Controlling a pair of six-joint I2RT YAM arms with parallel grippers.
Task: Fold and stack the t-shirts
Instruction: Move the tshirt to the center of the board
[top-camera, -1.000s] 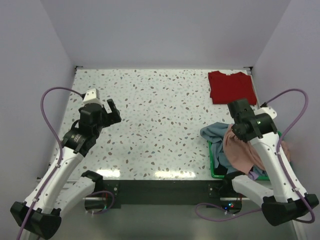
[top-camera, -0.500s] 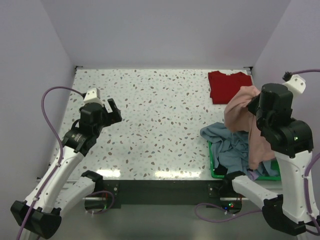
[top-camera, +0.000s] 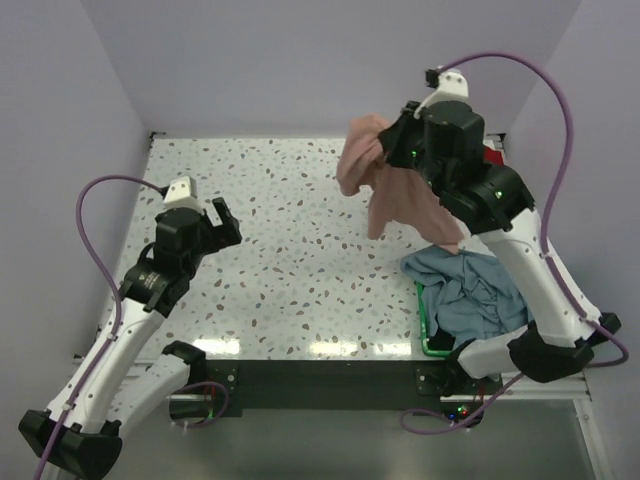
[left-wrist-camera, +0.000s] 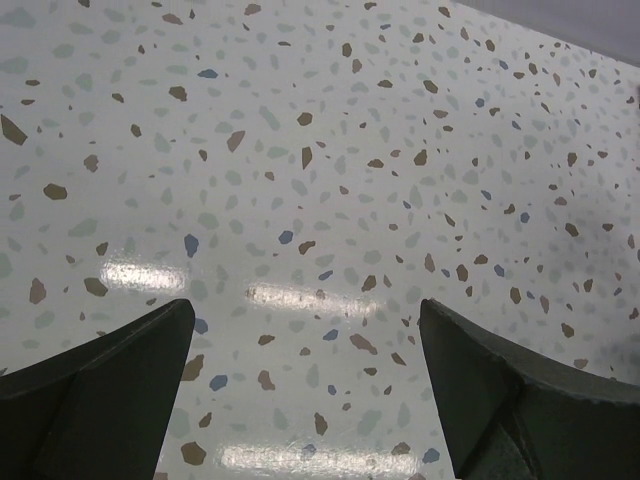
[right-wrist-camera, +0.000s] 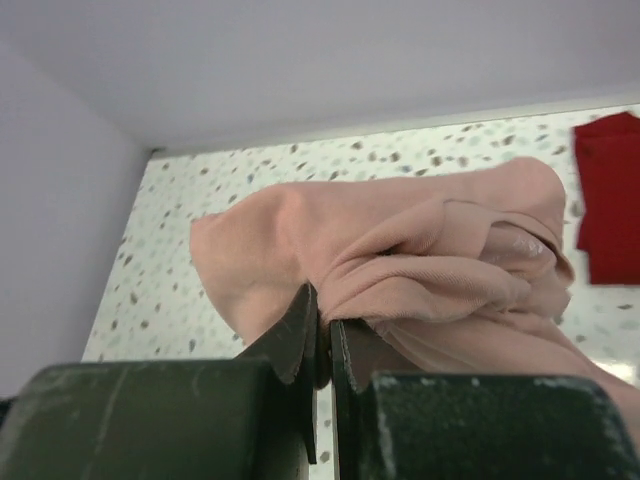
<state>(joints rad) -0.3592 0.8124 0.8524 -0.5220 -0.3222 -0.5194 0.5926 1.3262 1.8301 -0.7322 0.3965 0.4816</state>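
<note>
Right gripper, upper centre of the top view: jaws pinched shut on a fold of the dusty salmon-pink cotton t-shirt. The wrist view shows the fingers nearly meeting w/ pink cloth between them. The shirt is held aloft above the table and bunched, not spread. Its long axis droops from the pinch toward lower right, and the tail ends near the light blue-grey t-shirt.

That blue-grey one spills over the rim of the green plastic basket at lower right. The deep red t-shirt lies flat at the far right corner, mostly hidden by the arm in the top view.

Left gripper, centre-left, is spread open w/ nothing in it, over bare speckled terrazzo table, well apart from the pink shirt. Only tabletop shows btw its fingers.

Judgement: the coming move is prob. laying the pink shirt out mid-table. The free stretch lies left of the hanging cloth, so the left arm is nearer for catching a loose edge. Nothing stands btw them. Main risk is the tail dragging the blue-grey shirt.
</note>
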